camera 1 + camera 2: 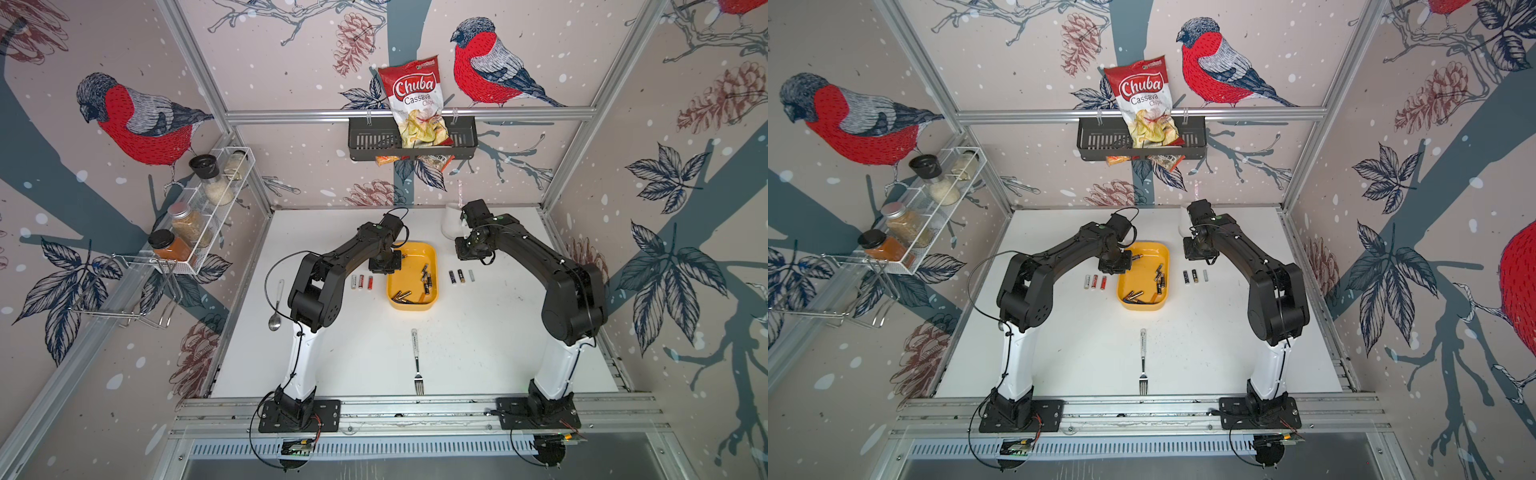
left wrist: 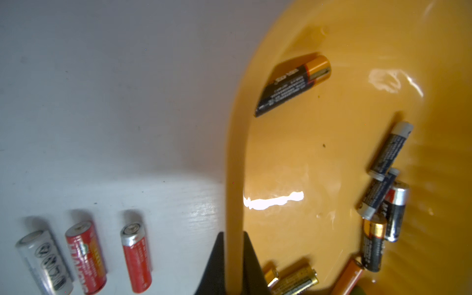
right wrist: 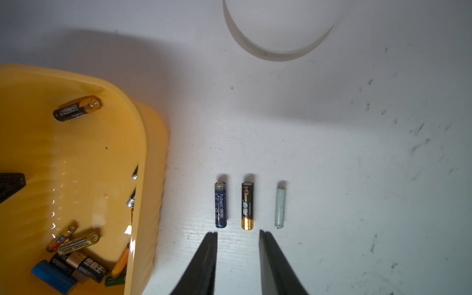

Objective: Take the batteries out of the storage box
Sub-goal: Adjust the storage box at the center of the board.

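Note:
The yellow storage box (image 1: 415, 257) (image 1: 1150, 255) lies mid-table with several batteries (image 1: 426, 278) (image 2: 293, 85) loose inside. My left gripper (image 1: 384, 266) (image 2: 233, 233) is shut on the box's left rim (image 2: 233, 178), one finger outside the wall and one inside. Three batteries (image 1: 361, 281) (image 2: 85, 255), one silver and two red, lie in a row on the table left of the box. Right of the box lie three slimmer ones (image 1: 460, 276) (image 3: 247, 205): blue, black-and-gold, silver. My right gripper (image 1: 467, 251) (image 3: 238, 233) hovers open just behind that row, holding nothing.
A fork (image 1: 417, 361) lies near the table's front and a spoon (image 1: 276, 307) at the left by my left arm. A white cup (image 1: 451, 222) stands at the back behind my right wrist. A black wall basket (image 1: 365, 141) holds a chips bag; a spice rack (image 1: 199, 212) hangs on the left.

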`<state>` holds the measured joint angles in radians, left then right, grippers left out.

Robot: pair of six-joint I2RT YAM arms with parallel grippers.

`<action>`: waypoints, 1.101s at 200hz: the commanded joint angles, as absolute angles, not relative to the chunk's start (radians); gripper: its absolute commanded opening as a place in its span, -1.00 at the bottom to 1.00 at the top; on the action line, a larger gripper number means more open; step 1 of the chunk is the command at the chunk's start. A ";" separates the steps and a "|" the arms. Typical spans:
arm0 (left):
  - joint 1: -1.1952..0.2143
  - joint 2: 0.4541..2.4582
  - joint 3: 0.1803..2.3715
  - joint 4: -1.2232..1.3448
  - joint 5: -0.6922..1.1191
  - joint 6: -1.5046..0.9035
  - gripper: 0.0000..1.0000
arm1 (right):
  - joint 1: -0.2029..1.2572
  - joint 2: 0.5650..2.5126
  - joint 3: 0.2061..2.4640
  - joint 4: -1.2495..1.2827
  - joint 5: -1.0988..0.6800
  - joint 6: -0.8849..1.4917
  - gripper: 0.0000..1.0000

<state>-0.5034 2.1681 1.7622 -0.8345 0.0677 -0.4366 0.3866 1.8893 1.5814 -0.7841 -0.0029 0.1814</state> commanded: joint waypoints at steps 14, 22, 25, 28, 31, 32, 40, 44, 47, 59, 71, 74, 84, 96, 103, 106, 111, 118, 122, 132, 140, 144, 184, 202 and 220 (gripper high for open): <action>-0.504 2.182 1.802 -0.901 0.101 -0.424 -1.00 | 0.375 1.866 1.559 -0.745 -0.016 0.169 -0.31; -0.502 2.184 1.813 -0.908 0.126 -0.423 -1.00 | 0.374 1.864 1.557 -0.743 -0.017 0.170 -0.31; -0.501 2.186 1.816 -0.910 0.138 -0.423 -1.00 | 0.374 1.864 1.557 -0.743 -0.018 0.169 -0.31; -0.501 2.186 1.819 -0.911 0.151 -0.421 -1.00 | 0.372 1.863 1.557 -0.743 -0.018 0.170 -0.31; -0.498 2.186 1.822 -0.909 0.166 -0.421 -1.00 | 0.372 1.864 1.557 -0.743 -0.018 0.170 -0.31; -0.497 2.186 1.822 -0.909 0.166 -0.422 -1.00 | 0.371 1.863 1.556 -0.743 -0.018 0.170 -0.31; -0.491 2.182 1.824 -0.900 0.209 -0.420 -1.00 | 0.370 1.863 1.557 -0.742 -0.019 0.171 -0.31; -0.487 2.179 1.822 -0.893 0.231 -0.423 -1.00 | 0.368 1.862 1.556 -0.742 -0.020 0.172 -0.31; -0.484 2.176 1.819 -0.887 0.247 -0.425 -1.00 | 0.368 1.860 1.557 -0.742 -0.020 0.172 -0.31; -0.465 2.158 1.797 -0.851 0.331 -0.435 -1.00 | 0.367 1.858 1.562 -0.743 -0.019 0.171 -0.31; -0.443 2.136 1.774 -0.821 0.405 -0.445 -1.00 | 0.363 1.858 1.569 -0.749 -0.015 0.172 -0.31; -0.437 2.131 1.772 -0.815 0.424 -0.447 -1.00 | 0.361 1.857 1.572 -0.750 -0.014 0.171 -0.31; -0.416 2.115 1.759 -0.799 0.473 -0.456 -1.00 | 0.356 1.855 1.579 -0.755 -0.012 0.172 -0.31; -0.387 2.095 1.739 -0.777 0.551 -0.469 -1.00 | 0.347 1.853 1.591 -0.760 -0.012 0.172 -0.31; -0.371 2.083 1.727 -0.764 0.593 -0.478 -1.00 | 0.342 1.852 1.599 -0.765 -0.012 0.171 -0.31; -0.365 2.079 1.723 -0.763 0.609 -0.479 -1.00 | 0.339 1.852 1.602 -0.765 -0.010 0.170 -0.31; -0.355 2.075 1.723 -0.763 0.638 -0.481 -1.00 | 0.337 1.850 1.606 -0.768 -0.009 0.171 -0.31; -0.344 2.073 1.726 -0.768 0.684 -0.485 -1.00 | 0.332 1.848 1.612 -0.771 -0.009 0.171 -0.31; -0.339 2.073 1.731 -0.774 0.705 -0.484 -1.00 | 0.328 1.847 1.613 -0.772 -0.010 0.172 -0.31; -0.335 2.077 1.750 -0.803 0.735 -0.473 -1.00 | 0.324 1.844 1.619 -0.774 -0.008 0.174 -0.31; -0.332 2.086 1.764 -0.832 0.755 -0.461 -1.00 | 0.321 1.842 1.623 -0.775 -0.007 0.174 -0.31; -0.332 2.090 1.770 -0.842 0.762 -0.455 -1.00 | 0.319 1.843 1.624 -0.776 -0.006 0.174 -0.31; -0.329 2.093 1.718 -0.826 0.859 -0.480 -1.00 | 0.309 1.827 1.620 -0.778 -0.003 0.176 -0.31; -0.330 2.110 1.772 -0.924 0.786 -0.435 -1.00 | 0.301 1.817 1.609 -0.776 -0.002 0.175 -0.31; -0.330 2.131 1.853 -1.031 0.653 -0.395 -1.00 | 0.292 1.815 1.602 -0.772 -0.009 0.174 -0.31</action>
